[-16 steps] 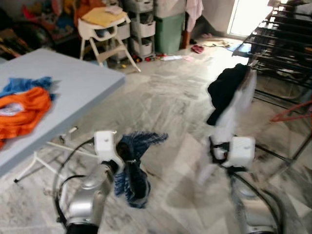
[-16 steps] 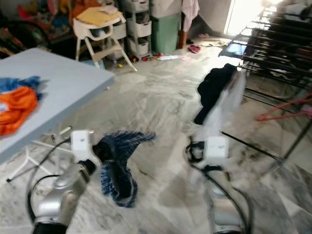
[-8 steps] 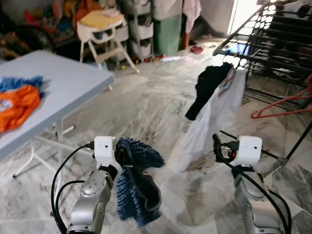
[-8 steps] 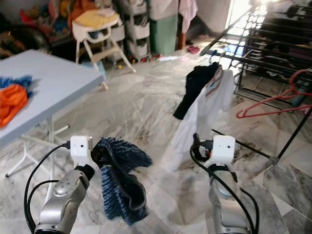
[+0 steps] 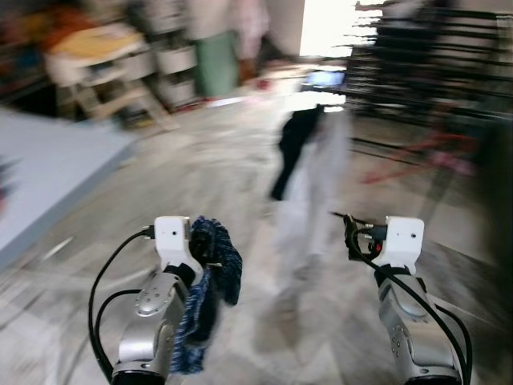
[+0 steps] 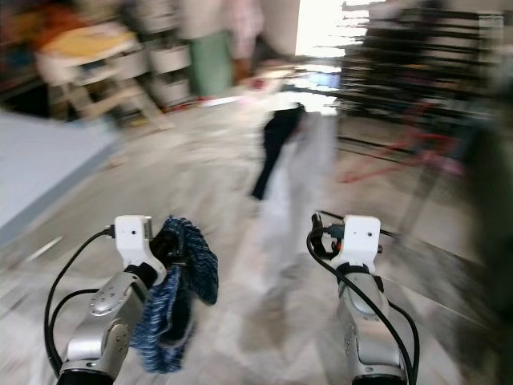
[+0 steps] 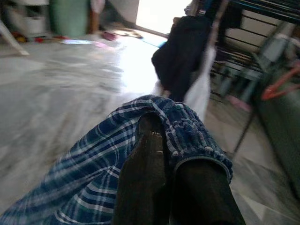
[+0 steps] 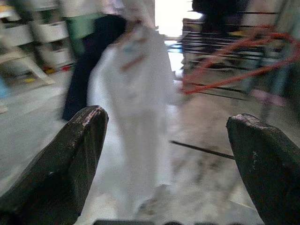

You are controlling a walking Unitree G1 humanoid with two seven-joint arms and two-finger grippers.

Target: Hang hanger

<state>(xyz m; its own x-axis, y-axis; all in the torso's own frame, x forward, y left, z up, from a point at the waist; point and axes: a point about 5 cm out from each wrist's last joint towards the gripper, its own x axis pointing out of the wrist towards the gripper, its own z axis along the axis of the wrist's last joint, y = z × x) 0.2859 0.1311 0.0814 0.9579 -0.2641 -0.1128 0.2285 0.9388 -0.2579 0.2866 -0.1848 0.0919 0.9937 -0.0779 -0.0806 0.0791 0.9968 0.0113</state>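
Left gripper [image 7: 164, 187] clamped on soft blue plaid cloth [image 7: 93, 164], right gripper [image 8: 164, 154] spread wide and empty, thin red hanger [image 8: 234, 65] at its 1 o'clock by dark rack [image 5: 433, 56], white garment [image 8: 136, 93] ahead.

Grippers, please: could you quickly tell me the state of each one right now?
Left gripper: shut on the blue plaid cloth.
Right gripper: open, holding nothing.
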